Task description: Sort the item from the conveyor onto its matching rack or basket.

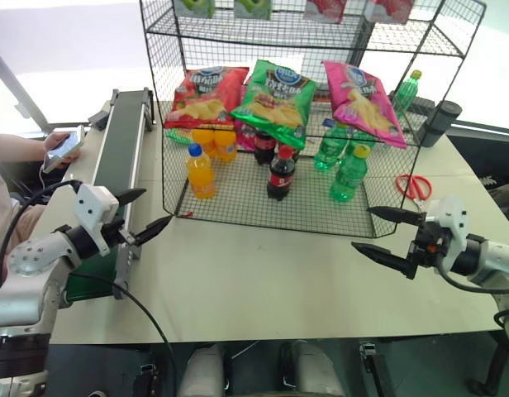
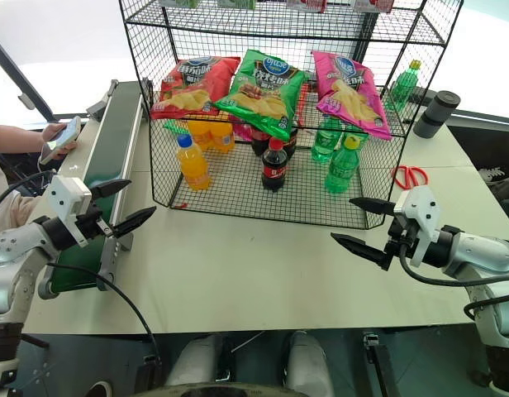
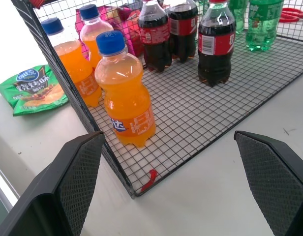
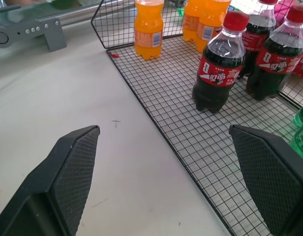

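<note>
While both claws hover empty over the pale desk [image 1: 263, 281], the left claw [image 1: 143, 215] at eight o'clock and the right claw [image 1: 387, 236] at four o'clock each have their fingers spread wide. Up at one o'clock, the magenta-pink crisp bag [image 1: 362, 101] lies tilted on the middle tier of the black wire rack [image 1: 321, 37], beside a green bag [image 1: 278, 99] and a red bag [image 1: 206, 95]. Along the desk's nine o'clock edge runs the green conveyor [image 1: 118, 145].
</note>
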